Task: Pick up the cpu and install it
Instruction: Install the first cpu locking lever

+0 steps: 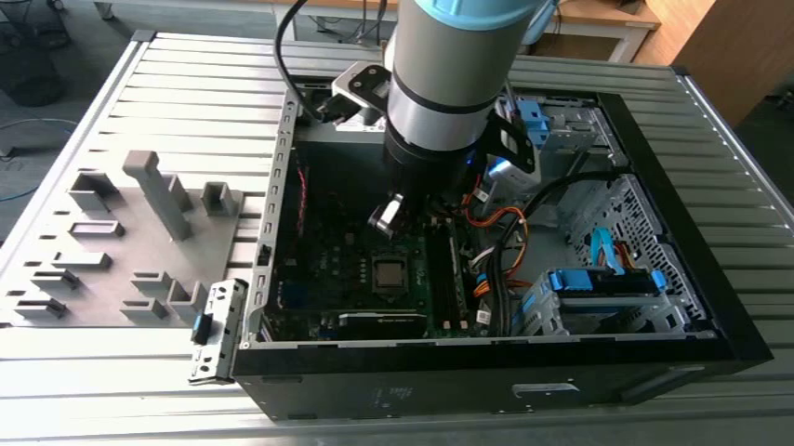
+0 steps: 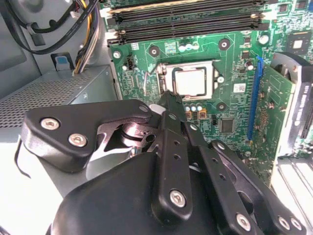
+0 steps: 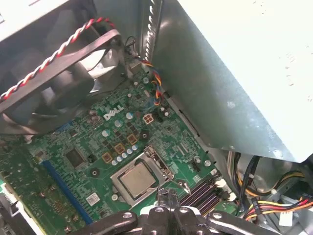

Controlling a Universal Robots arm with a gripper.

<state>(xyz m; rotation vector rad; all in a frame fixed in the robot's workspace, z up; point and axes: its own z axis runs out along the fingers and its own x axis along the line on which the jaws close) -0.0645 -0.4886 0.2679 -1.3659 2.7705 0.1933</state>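
Over the socket: the tool [image 2: 168, 100] hangs inside the open computer case [image 1: 694, 307], its tip just above and beside the cpu [image 2: 190, 81].
Tool: its black fingers [image 2: 172, 110] meet at a narrow tip with no gap showing and nothing between them, so it reads as closed and empty.
Cpu: the pale silvery square lies flat in the socket frame [image 2: 166, 73] on the green motherboard [image 2: 234, 63], apart from the tool; both wrist views show it level with the frame, and the first wrist view has it at [image 3: 137, 179].
Stage, as a judgement: the chip looks placed and released, so seating is what matters now.
Doing it well: move straight along the vertical, no sideways drag across the chip face; check that all four edges sit even in the frame.
Risks: the memory slots [image 2: 186, 22] and the retention lever [image 2: 145, 83] stand close to the tip, and the loose cables [image 1: 496, 223] lie near the arm [image 1: 453, 84].
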